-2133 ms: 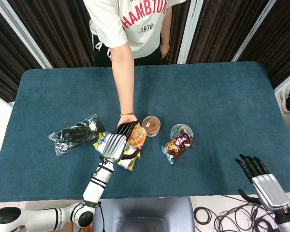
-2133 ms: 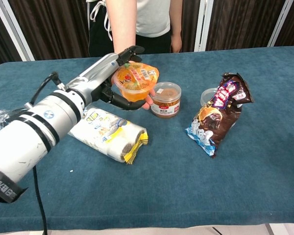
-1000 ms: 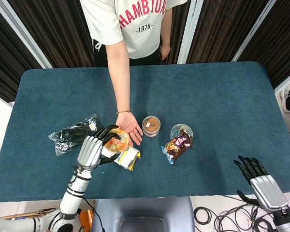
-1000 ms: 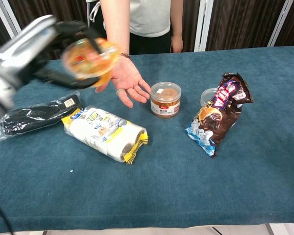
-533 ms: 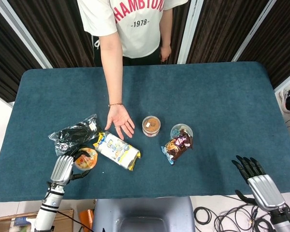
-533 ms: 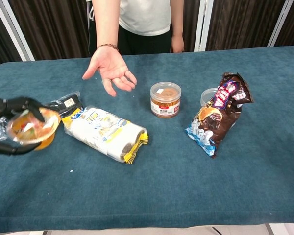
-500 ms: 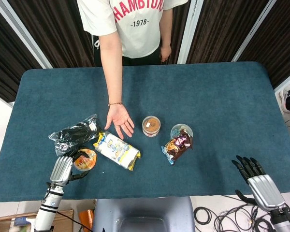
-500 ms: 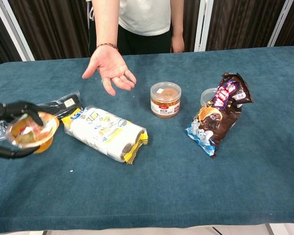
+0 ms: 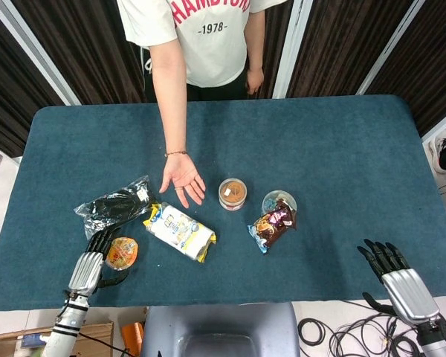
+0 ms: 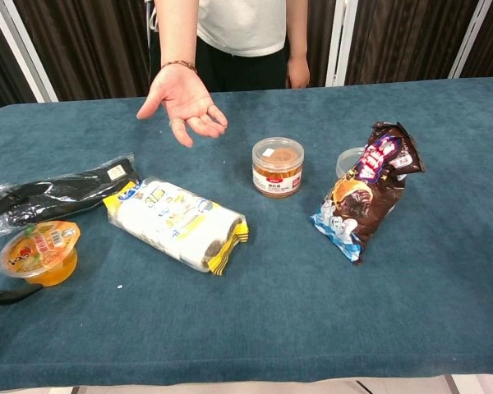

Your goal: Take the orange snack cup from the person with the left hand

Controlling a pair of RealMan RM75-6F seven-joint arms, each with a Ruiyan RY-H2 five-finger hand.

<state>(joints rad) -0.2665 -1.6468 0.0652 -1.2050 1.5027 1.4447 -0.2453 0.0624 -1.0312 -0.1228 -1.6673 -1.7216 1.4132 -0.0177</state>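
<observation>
Your left hand (image 9: 89, 269) sits at the near left edge of the desk (image 9: 320, 149) with the orange snack cup (image 10: 39, 251) in front of it, and the cup appears to stand upright on the cloth. In the head view your fingers (image 9: 102, 239) lie open beside the cup; they do not clamp it. The person's hand (image 10: 181, 102) hovers empty and palm up, well apart from the cup, so the handover itself looks done. What is left, at most, is to draw your hand clear of the cup. It stands just beside the black packet (image 10: 53, 197) and near the yellow-and-white snack roll (image 10: 177, 223). Your right hand (image 9: 403, 286) rests off the near right corner, fingers spread, holding nothing.
</observation>
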